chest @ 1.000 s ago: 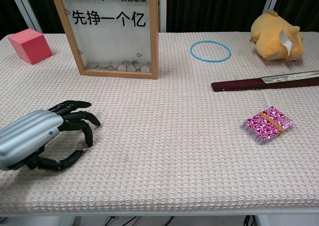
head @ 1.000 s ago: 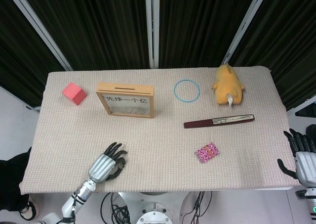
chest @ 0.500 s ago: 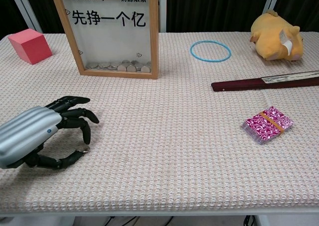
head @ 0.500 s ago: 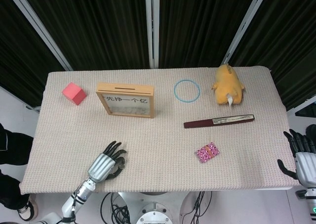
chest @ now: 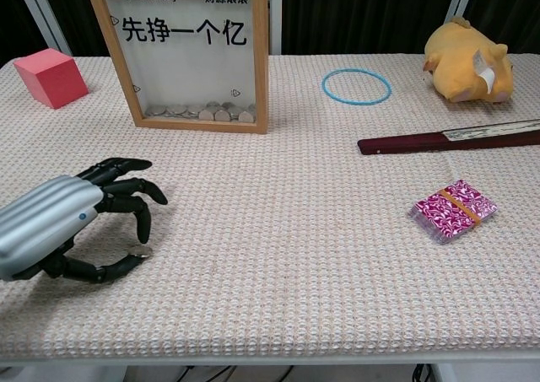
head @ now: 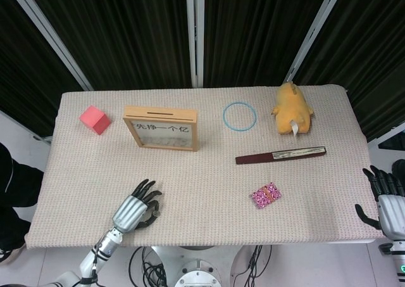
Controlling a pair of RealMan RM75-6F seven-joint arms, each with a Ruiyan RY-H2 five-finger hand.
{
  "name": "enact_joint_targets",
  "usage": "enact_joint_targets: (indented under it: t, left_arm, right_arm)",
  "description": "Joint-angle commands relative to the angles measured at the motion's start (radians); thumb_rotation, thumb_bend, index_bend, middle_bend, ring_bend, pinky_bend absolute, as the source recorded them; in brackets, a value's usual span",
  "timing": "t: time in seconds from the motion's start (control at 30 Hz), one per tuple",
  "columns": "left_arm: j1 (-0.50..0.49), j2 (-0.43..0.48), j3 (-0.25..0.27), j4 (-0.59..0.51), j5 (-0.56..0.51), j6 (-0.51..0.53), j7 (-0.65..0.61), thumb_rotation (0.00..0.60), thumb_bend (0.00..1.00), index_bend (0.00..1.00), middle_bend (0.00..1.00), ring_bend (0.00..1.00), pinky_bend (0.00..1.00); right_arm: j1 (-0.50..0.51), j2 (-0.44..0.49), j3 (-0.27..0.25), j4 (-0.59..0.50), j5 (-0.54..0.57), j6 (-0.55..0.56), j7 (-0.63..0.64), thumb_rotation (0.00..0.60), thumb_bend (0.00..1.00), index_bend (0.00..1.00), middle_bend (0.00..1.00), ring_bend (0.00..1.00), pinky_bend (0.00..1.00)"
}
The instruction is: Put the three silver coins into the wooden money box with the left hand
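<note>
A woven-cloth table (head: 209,192). The wooden box (head: 161,128) stands upright far-left, slot on top, coins (chest: 199,111) heaped inside. Left hand (chest: 80,217) rests nearer, fingers curled apart, a small coin between thumb and fingertip. Right hand (head: 385,198) idles open beyond the edge.

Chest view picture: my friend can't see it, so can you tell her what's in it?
The robot's left hand rests on the woven table cover, fingers curled and holding a small coin. Behind it stands a wooden money box with coins at its bottom, and a red cube beside it. To the right lie a blue ring, yellow plush toy, folded fan and pink packet.
</note>
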Motion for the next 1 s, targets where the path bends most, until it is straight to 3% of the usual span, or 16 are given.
enact_joint_targets:
  t: [0.03,0.73,1.0]
  left_arm:
    - [0.000,0.000,0.000,-0.003,-0.002,-0.001,-0.002,0.600,0.28,0.54,0.25,0.03,0.02]
    - [-0.011,0.011,-0.006,-0.042,-0.017,-0.020,-0.004,0.600,0.43,0.58,0.26,0.03,0.02]
    - [-0.012,0.047,-0.023,-0.104,-0.024,0.000,-0.007,0.600,0.48,0.59,0.26,0.03,0.02]
  right_arm:
    - [0.000,0.000,0.000,0.001,-0.001,0.000,0.000,0.600,0.29,0.00,0.00,0.00,0.00]
    - [-0.003,0.004,0.001,0.002,0.000,0.004,0.008,0.600,0.29,0.00,0.00,0.00,0.00]
    - [-0.003,0.009,0.003,-0.003,-0.003,0.009,0.008,0.600,0.29,0.00,0.00,0.00,0.00]
